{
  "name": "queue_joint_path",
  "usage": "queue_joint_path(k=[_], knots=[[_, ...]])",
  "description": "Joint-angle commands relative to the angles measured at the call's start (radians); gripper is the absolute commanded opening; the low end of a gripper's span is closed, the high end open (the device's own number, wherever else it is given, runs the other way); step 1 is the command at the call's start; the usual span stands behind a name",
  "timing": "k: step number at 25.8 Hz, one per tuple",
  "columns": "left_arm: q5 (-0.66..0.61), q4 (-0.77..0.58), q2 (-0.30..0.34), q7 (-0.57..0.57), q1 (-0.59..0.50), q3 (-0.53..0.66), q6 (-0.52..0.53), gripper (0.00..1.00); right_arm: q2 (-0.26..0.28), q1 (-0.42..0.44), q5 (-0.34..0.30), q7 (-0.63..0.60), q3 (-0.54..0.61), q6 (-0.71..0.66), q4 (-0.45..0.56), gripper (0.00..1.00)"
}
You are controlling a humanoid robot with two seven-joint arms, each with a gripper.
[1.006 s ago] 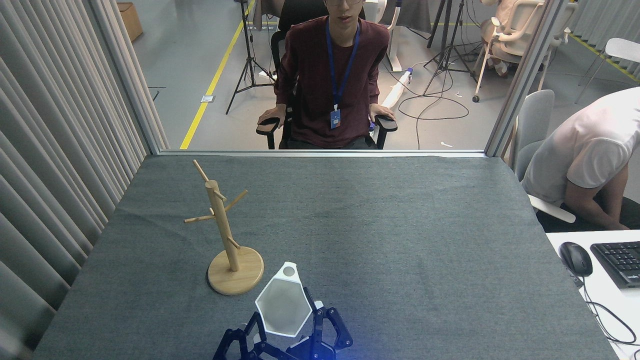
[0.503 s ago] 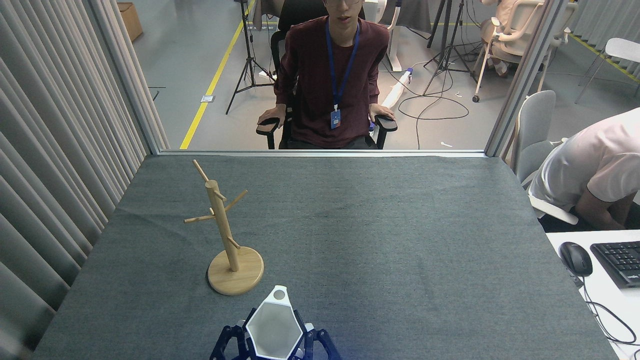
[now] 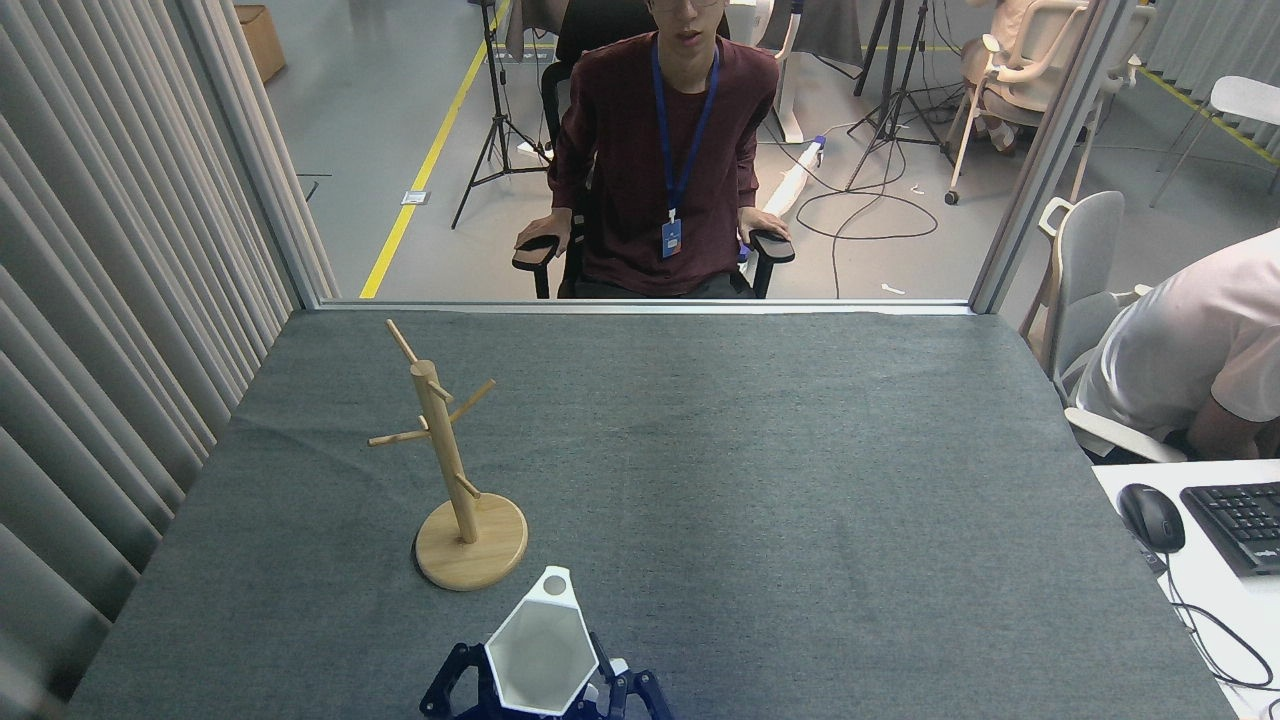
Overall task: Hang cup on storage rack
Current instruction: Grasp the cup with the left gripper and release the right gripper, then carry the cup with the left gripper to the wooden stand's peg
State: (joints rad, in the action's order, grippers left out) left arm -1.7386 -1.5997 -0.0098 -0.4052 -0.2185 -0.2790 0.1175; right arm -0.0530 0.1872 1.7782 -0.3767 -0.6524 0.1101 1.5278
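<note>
Transport step: gripper [image 3: 540, 690] clamps the cup [image 3: 537, 656], tab hole facing away. Which arm: cannot tell. Storage rack [image 3: 447, 470] ahead-left; next, thread hole over a peg.

One head view looks forward and down over the counter [image 3: 750, 480], near edge at 6 o'clock, a seated person [image 3: 665, 150] at 12.

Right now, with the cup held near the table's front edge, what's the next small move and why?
Probably lift the cup forward-left toward the storage rack. A gripper holds it low, right of the rack's base, with its holed tab pointing forward past the rack's right side and every peg bare.
</note>
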Motion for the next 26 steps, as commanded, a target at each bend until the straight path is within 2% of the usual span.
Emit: queue_joint_path(k=[1, 3, 9, 11, 13, 15, 19, 21, 23, 25, 26], knots=[[0.001, 0.001, 0.004, -0.012, -0.004, 0.0, 0.002, 0.54, 0.001, -0.002, -0.033, -0.01, 0.001, 0.006, 0.04, 0.99], [-0.001, 0.001, 0.005, -0.015, -0.004, 0.0, 0.002, 0.49, 0.005, 0.012, -0.046, -0.01, -0.001, -0.003, 0.098, 0.99], [-0.002, 0.001, 0.008, -0.014, -0.001, 0.0, 0.002, 0.49, 0.016, 0.023, -0.072, -0.019, 0.014, -0.001, 0.199, 0.99], [-0.002, 0.001, 0.008, -0.014, -0.001, 0.0, 0.002, 0.49, 0.007, 0.02, -0.151, -0.019, 0.091, 0.009, 0.216, 0.99], [-0.002, 0.004, 0.008, -0.014, -0.002, 0.0, 0.001, 0.49, -0.001, -0.008, -0.279, -0.014, 0.224, 0.022, 0.207, 0.99], [-0.002, 0.004, 0.005, -0.015, -0.007, 0.001, 0.001, 0.49, -0.004, -0.037, -0.356, -0.01, 0.359, 0.019, 0.158, 0.99], [-0.002, -0.003, 0.004, -0.018, -0.013, 0.015, -0.002, 0.49, 0.013, -0.06, -0.347, -0.002, 0.514, 0.017, 0.008, 0.99], [-0.001, -0.011, 0.005, -0.018, -0.013, 0.037, -0.012, 0.49, 0.051, -0.061, -0.309, -0.002, 0.527, 0.017, -0.069, 0.99], [0.001, -0.022, 0.007, -0.017, -0.01, 0.069, -0.036, 0.48, 0.099, -0.057, -0.264, -0.002, 0.527, 0.017, -0.104, 0.99], [0.001, -0.019, 0.007, -0.017, -0.004, 0.11, -0.05, 0.42, 0.114, -0.051, -0.247, -0.002, 0.525, 0.019, -0.11, 0.99], [0.001, -0.011, 0.007, -0.017, 0.001, 0.144, -0.061, 0.42, 0.114, -0.049, -0.244, -0.002, 0.527, 0.019, -0.11, 0.99]])
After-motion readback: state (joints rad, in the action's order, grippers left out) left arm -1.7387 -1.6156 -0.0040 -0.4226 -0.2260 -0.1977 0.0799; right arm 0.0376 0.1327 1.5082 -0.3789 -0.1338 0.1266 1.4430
